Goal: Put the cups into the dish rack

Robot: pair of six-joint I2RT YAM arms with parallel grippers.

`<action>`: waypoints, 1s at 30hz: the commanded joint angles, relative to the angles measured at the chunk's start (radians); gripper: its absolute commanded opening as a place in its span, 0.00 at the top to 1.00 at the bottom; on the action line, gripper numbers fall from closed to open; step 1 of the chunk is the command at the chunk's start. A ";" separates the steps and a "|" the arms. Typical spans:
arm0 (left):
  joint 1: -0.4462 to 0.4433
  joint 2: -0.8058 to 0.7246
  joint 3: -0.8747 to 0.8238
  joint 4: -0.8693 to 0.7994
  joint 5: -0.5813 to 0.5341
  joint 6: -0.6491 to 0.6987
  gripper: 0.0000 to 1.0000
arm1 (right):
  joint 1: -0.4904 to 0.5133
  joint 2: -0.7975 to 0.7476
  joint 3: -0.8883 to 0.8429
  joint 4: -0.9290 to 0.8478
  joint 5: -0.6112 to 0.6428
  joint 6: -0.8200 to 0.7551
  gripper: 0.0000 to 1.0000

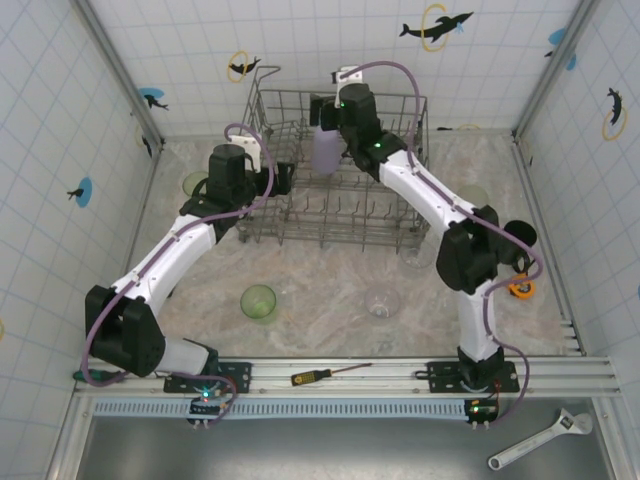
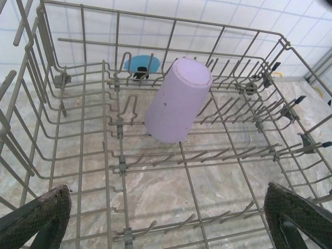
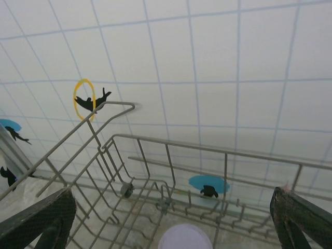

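The grey wire dish rack [image 1: 400, 215] stands at the back middle of the table. A lavender cup [image 1: 326, 150] rests upside down and tilted on its tines [image 2: 178, 101]. My right gripper [image 1: 328, 118] hovers just above that cup, open, with its fingers wide of the cup's base [image 3: 185, 237]. My left gripper [image 1: 283, 178] is open at the rack's left side, looking into the rack [image 2: 62, 124] with nothing between its fingers. Outside the rack stand a green tumbler [image 1: 259, 302], another green tumbler [image 1: 196, 183], two clear glasses [image 1: 382, 300] [image 1: 418, 258] and a black mug [image 1: 521, 236].
A screwdriver [image 1: 325, 374] lies on the front rail and a wrench [image 1: 540, 440] lies below it at the right. An orange ring [image 1: 521, 288] sits by the right arm's elbow. Tiled walls close in the left, back and right sides.
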 commanded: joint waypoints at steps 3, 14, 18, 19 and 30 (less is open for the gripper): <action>0.005 -0.007 0.043 -0.034 0.003 -0.011 0.02 | 0.015 -0.170 -0.174 -0.134 0.045 0.062 0.00; -0.012 -0.017 0.153 -0.214 -0.015 -0.024 0.02 | 0.014 -0.568 -0.684 -0.062 0.029 0.103 0.00; -0.012 -0.055 0.159 -0.337 -0.028 -0.043 0.02 | -0.002 -0.667 -0.797 -0.026 0.000 0.128 0.00; -0.012 -0.064 0.162 -0.375 -0.030 -0.044 0.02 | -0.005 -0.684 -0.817 -0.018 -0.017 0.133 0.00; -0.016 -0.098 0.139 -0.735 -0.071 -0.156 0.02 | -0.017 -0.708 -0.851 -0.021 -0.143 0.142 0.00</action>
